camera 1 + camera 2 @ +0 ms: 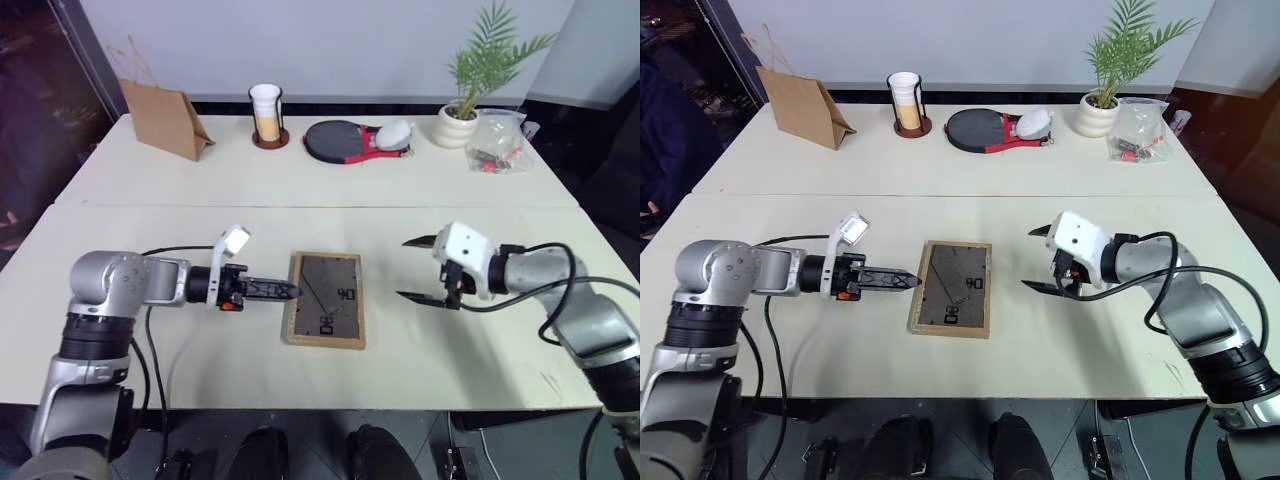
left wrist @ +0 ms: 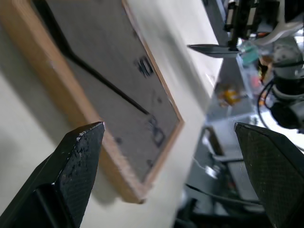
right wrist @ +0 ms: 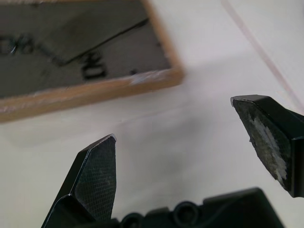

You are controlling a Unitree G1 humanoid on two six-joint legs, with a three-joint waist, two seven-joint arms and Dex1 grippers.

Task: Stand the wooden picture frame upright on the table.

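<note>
Small light-wood picture frame lying flat, dark grey back up, picture side hidden, near front of wide pale cream table. Left gripper wide open at frame's left edge, touching or not unclear. Right gripper spread wide, empty, just right of frame. Beyond, brown paper bag, potted palm cut off above, white wall behind.

The left arm reaches in level from the left, its left gripper pointing sideways toward the right one. In the left wrist view its fingers stand wide apart with nothing between them. The right arm bends in from the right; the right gripper also gapes, jaws empty, tips aimed back at the left gripper.
</note>
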